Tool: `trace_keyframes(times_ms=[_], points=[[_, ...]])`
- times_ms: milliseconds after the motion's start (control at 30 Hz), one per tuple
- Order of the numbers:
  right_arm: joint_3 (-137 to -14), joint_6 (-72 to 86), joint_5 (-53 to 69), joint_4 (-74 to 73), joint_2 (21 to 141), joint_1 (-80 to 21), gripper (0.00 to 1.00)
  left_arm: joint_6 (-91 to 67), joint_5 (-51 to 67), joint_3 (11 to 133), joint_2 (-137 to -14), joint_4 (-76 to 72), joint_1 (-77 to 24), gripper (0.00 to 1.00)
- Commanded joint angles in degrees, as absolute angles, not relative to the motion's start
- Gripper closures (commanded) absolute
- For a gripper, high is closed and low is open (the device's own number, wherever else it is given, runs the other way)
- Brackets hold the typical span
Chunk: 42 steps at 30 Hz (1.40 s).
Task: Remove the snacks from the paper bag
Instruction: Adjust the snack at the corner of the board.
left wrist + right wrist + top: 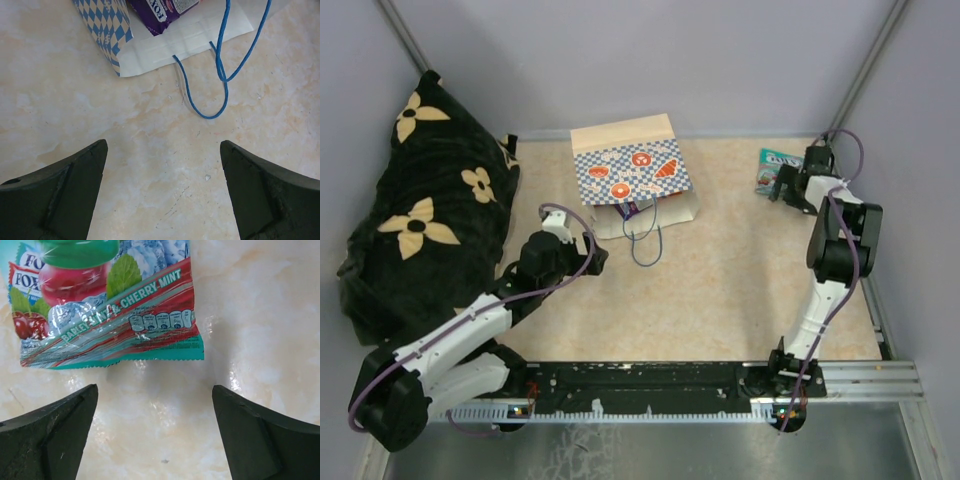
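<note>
Top external: we log the paper bag (635, 172) lying on its side at upper centre, mouth toward the bottom edge, blue cord handles (645, 245) trailing onto the table (720, 290).
Left wrist: left gripper (162, 145) spread wide with nothing between the fingers, over bare table just below the bag mouth. We see a purple pouch (160, 12) in the mouth at top centre.
Right wrist: right gripper (155, 387) spread wide and empty. A teal pouch (107, 300) lies flat at upper left, just clear of the fingertips.
Teal pouch, top external: upper right, well apart from the bag.
Left edge: black flowered cloth (420, 230).
</note>
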State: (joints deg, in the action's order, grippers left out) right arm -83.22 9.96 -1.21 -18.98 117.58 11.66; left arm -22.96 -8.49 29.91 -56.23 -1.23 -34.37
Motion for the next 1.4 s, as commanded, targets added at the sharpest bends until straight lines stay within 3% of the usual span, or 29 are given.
trace_keyframes(times_ms=[0, 167, 300, 533, 833, 1100, 1267, 1367], points=[[-82.8, 11.3, 2.9, -14.8, 110.8, 10.9, 0.03, -23.1, -11.0, 29.4, -55.2, -4.4, -34.5, 0.00], [-84.1, 12.6, 0.2, -13.2, 107.0, 9.2, 0.08, -23.0, -13.8, 29.1, -55.2, -4.9, -34.5, 0.00], [-92.3, 11.3, -1.7, -17.4, 111.9, 7.0, 0.12, -21.3, -20.7, 27.5, -55.7, -8.4, -34.5, 0.00], [-101.3, 9.9, -3.6, -18.6, 122.9, 6.5, 0.11, -15.3, -28.4, 23.5, -54.0, -17.7, -34.3, 0.00], [-91.5, 12.1, -3.9, -14.7, 121.3, 8.7, 0.09, 3.7, -41.7, 11.0, -52.4, -42.0, -32.5, 0.00], [-73.4, 19.7, -0.9, -2.0, 110.7, 10.1, 0.06, 4.5, -29.5, 9.7, -63.6, -51.7, -19.6, 0.00], [-74.2, 20.7, -0.4, -1.0, 110.8, 10.1, 0.05, 7.6, -18.6, 7.1, -80.5, -77.7, -12.1, 0.00], [-77.0, 18.9, -1.8, -4.4, 112.9, 10.2, 0.05, 6.6, -15.8, 10.0, -88.4, -77.8, -10.1, 0.00]])
